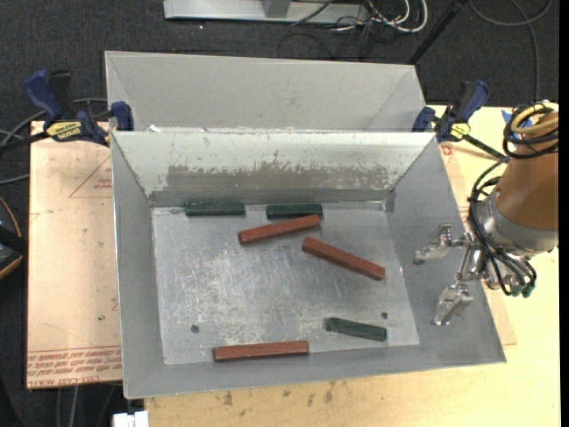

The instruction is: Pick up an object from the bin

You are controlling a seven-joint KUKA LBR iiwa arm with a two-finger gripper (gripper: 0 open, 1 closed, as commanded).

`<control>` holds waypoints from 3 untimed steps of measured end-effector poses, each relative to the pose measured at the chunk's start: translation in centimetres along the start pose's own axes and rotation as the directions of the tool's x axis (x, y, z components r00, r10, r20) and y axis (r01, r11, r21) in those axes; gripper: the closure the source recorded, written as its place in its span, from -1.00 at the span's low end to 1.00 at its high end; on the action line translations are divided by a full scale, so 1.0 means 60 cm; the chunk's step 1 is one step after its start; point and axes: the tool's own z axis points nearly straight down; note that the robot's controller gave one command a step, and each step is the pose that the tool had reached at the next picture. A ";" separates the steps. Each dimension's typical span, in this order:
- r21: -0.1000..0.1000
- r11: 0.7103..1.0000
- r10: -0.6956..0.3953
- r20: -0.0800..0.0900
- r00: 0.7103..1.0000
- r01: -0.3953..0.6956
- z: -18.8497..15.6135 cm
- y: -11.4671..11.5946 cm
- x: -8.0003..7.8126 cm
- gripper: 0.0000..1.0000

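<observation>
My gripper (442, 277) hangs over the bin's right sloping wall, its two metal fingers spread open with nothing between them. Nearest to it on the bin floor, to its left, lies a red-brown bar (343, 259), slanting down to the right. A short dark green bar (356, 329) rests below it near the front right of the floor. Both lie apart from the fingers.
Another red-brown bar (279, 229) lies tilted in the middle back. Two dark green bars (214, 208) (294, 211) rest along the back wall. A third red-brown bar (260, 350) lies along the front edge of the floor.
</observation>
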 end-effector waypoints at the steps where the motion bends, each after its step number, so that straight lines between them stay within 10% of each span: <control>1: 0.000 0.999 0.040 0.006 0.999 -0.040 0.111 0.064 -0.008 -1.00; 2: -0.001 0.999 -0.033 -0.002 0.999 0.033 0.131 0.097 0.001 -1.00; 3: -0.001 0.992 0.125 0.000 0.992 -0.125 0.131 0.126 0.001 -1.00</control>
